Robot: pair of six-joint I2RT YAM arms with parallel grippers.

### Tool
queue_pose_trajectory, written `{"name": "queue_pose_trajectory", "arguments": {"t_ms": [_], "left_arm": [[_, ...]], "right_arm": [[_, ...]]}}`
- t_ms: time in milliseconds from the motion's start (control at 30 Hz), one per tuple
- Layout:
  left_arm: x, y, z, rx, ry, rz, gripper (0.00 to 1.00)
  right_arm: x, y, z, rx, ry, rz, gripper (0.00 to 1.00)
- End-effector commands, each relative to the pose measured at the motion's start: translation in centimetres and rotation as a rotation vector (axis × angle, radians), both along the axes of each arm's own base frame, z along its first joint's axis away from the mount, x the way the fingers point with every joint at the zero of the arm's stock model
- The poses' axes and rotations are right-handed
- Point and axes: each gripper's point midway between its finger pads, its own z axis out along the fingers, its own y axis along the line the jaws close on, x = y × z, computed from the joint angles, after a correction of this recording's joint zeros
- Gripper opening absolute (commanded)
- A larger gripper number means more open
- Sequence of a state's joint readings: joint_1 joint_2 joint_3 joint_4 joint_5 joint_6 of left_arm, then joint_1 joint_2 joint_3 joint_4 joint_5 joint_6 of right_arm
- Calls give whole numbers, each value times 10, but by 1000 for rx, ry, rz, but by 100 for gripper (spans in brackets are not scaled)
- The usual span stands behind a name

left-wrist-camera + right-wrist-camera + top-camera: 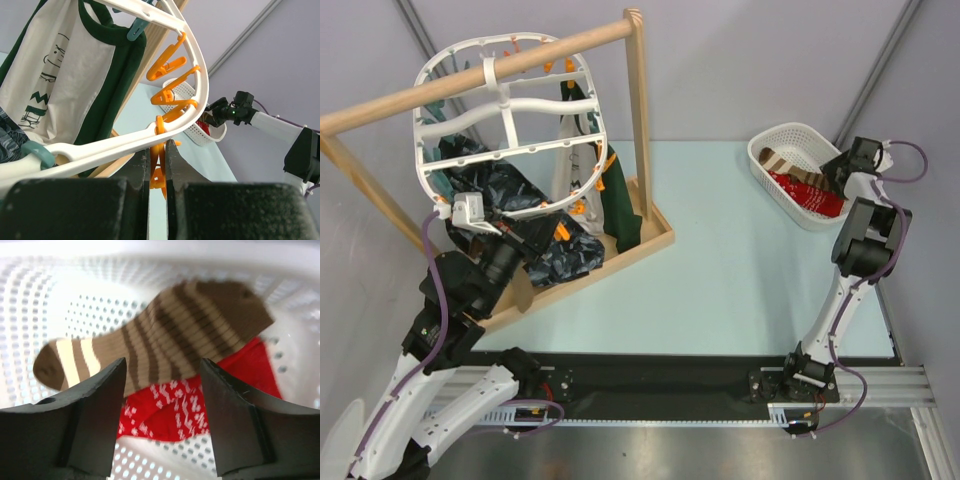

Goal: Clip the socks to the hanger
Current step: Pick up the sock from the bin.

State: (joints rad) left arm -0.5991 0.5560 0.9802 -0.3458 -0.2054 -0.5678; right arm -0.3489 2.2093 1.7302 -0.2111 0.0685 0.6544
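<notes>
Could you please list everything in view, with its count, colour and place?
hanger: one, white lattice with orange and teal clips, hung on the rack at far left
wooden rack: one, light wood, far left of the table
dark patterned cloth: count unclear, teal-black, hanging under the hanger
cream and green garment: one, hanging from the hanger
basket: one, white mesh, far right
striped sock: one, brown and cream, in the basket, on top
red sock: at least one, white specks, under the striped sock
table: one, pale blue-green
left hand: black, shut on an orange clip at the hanger's rim
right hand: black, open, over the socks in the basket
</notes>
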Motion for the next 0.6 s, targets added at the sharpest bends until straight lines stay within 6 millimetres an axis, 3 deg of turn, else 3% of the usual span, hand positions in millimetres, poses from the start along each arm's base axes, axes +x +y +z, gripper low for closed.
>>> {"name": "queue_pose_trajectory", "arguments": {"t_ms": [0, 33, 67, 133, 400, 567], "left_arm": [[-3, 1, 5, 2, -10, -8, 0], [-3, 2, 5, 2, -9, -5, 0], [-3, 2, 5, 4, -10, -4, 0], [-4, 2, 6, 3, -13, -3, 0], [-2, 1, 4, 7, -6, -8, 0], [-2, 1, 3, 8, -2, -6, 0]], "right_arm": [[16, -23, 7, -33, -56, -61, 65], [17, -23, 2, -30, -41, -58, 64], [24, -26, 10, -36, -56, -55, 60], [26, -26, -7, -30, -22, -48, 57], [44, -24, -20, -129, 23, -20, 56], [48, -17, -21, -219, 81, -21, 42]]}}
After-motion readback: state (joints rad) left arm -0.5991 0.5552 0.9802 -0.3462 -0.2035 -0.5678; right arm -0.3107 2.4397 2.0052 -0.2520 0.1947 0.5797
